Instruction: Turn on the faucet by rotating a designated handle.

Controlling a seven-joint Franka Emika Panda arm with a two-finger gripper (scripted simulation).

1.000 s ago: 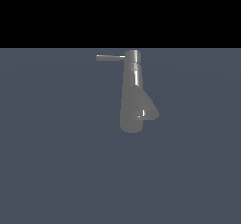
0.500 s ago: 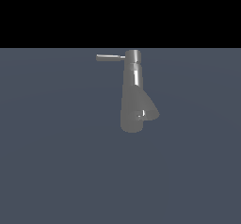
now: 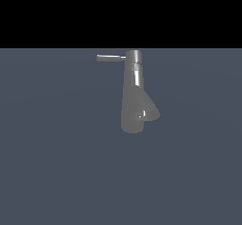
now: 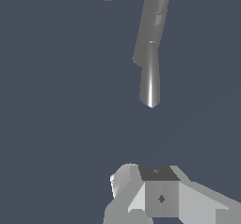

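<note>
claw (image 4: 155, 190) well apart from faucet (image 3: 134, 96), handle (image 3: 111, 57)

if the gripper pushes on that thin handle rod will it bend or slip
The handle looks like a rigid metal rod, so it should probably swing rather than bend. Its smooth, glossy, round surface may let fingers slide off. Joined to the cap of the faucet, it likely pivots there.

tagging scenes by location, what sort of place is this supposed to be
Probably no real room but a bare simulated test scene: a lone grey faucet with a thin handle stands on a flat, featureless blue-grey floor under a black backdrop. No sink or walls show. The gripper hangs apart from it.
</note>
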